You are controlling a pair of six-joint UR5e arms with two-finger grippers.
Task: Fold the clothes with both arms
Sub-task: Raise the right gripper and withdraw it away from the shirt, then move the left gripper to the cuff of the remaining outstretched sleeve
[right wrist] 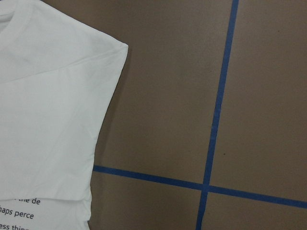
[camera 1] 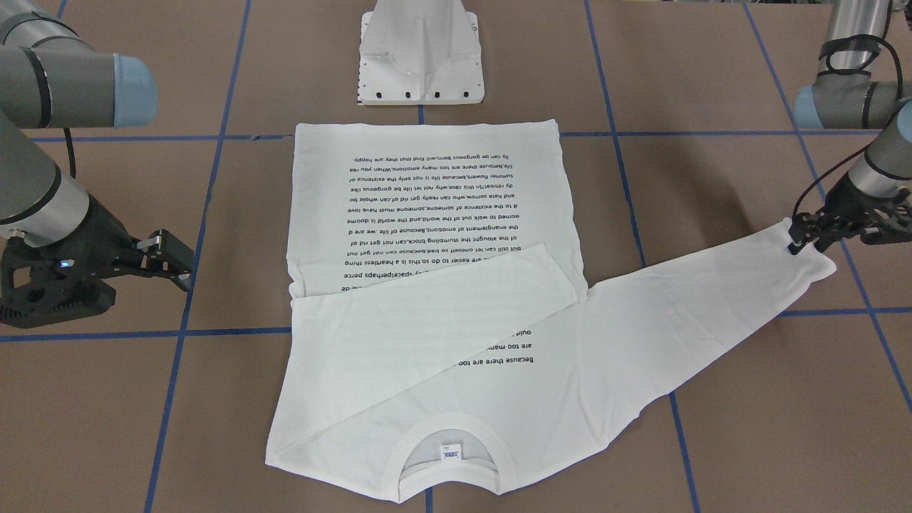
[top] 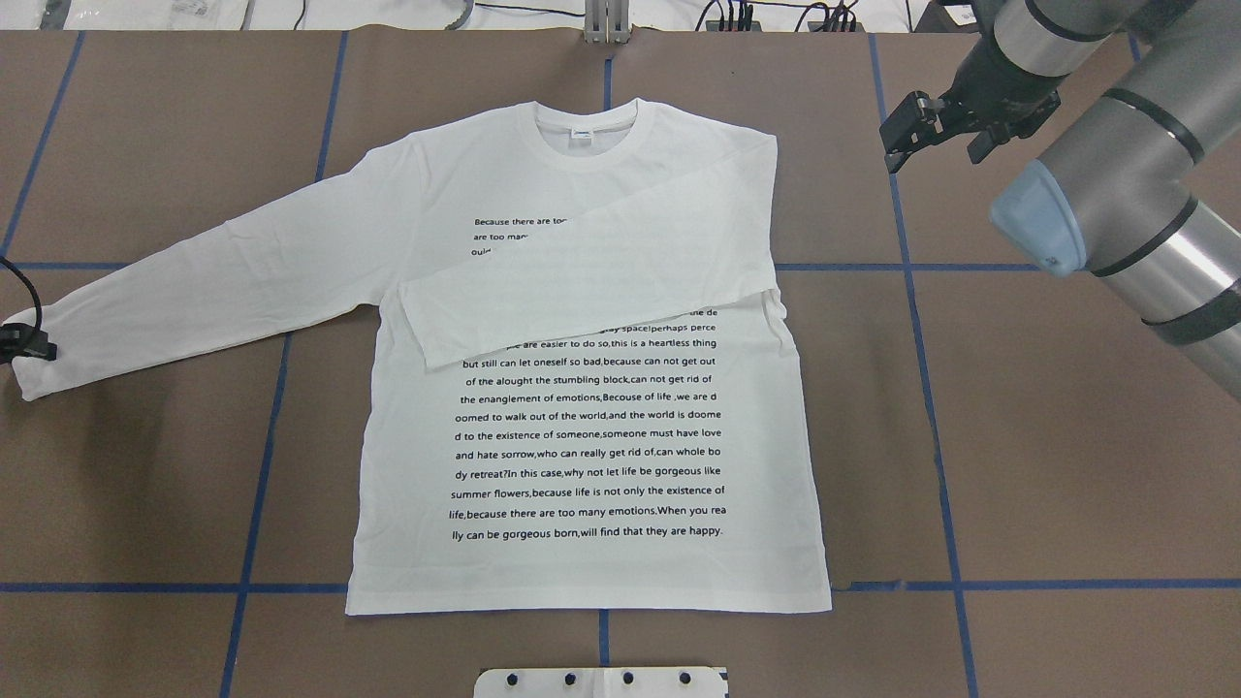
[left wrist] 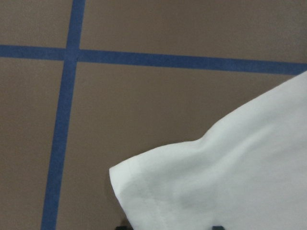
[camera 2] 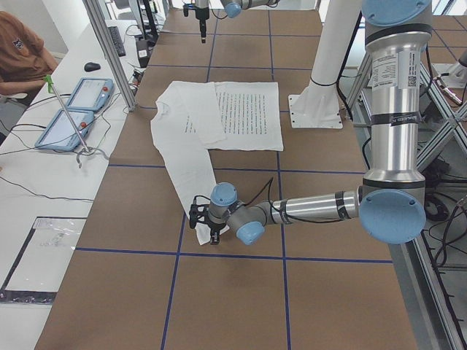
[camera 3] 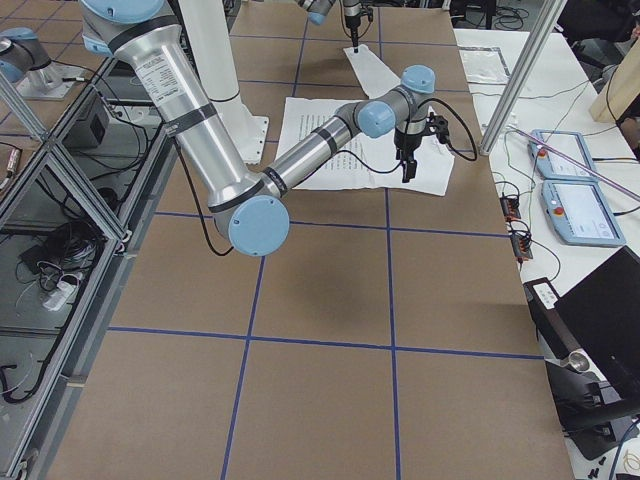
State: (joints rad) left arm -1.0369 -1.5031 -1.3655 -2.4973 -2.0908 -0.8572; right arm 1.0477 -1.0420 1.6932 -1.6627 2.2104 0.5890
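The T-shirt (top: pixel 591 436) lies flat on the tabletop (top: pixel 970 436) with one sleeve (top: pixel 582 281) already folded across its chest, so the left tool (camera 1: pixel 805 246), jaws apart astride the cuff (left wrist: pixel 158 191) of the outstretched sleeve (top: pixel 194 281), should next pinch and carry it over, while the right tool (top: pixel 933 145) hangs wide open.

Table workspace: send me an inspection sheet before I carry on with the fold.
Surface: brown table with blue tape grid.
Job's things: white T-shirt flat, print up; folded sleeve lies across the chest, stretched sleeve reaches sideways.
Clutter: nothing seen.
Grippers: left gripper at the stretched sleeve's cuff, jaws apart; right gripper open, off the shirt.
Cables: black cable loops beside the left arm's wrist.
Surroundings: white pedestal base; side desk with two tablets; a seated person.
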